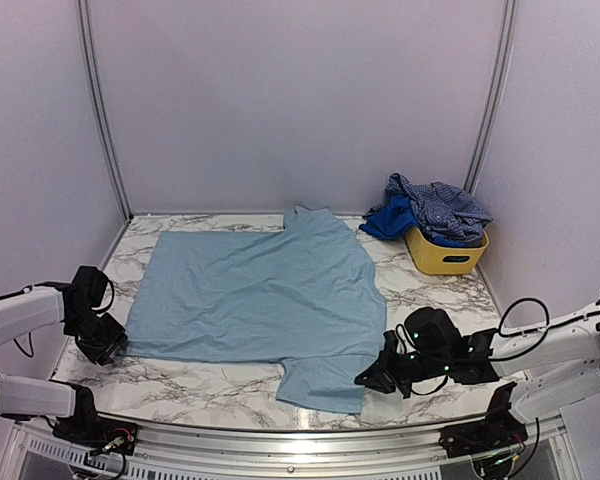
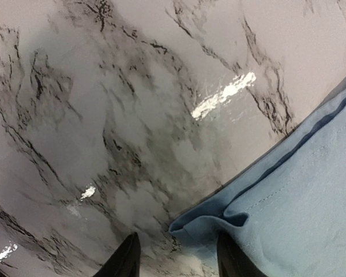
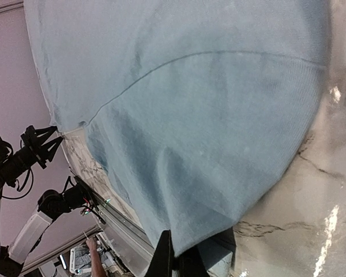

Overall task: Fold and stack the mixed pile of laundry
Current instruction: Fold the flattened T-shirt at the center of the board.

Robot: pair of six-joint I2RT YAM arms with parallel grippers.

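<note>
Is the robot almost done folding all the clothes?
Not nearly. Done: the pale blue T-shirt lies spread flat on the table, no fold in it yet. In hand: the right gripper pinches its near sleeve, and the left gripper stands open around the near hem corner. Left: folding it, then the checked shirt and royal-blue piece heaped on the yellow basket.

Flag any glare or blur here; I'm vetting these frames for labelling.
Top external: sharp and evenly lit, T-shirt clear. Left wrist: white glare streaks on the marble table, fingertips soft and dark. Right wrist: glare on the table at right, near cloth slightly soft.
</note>
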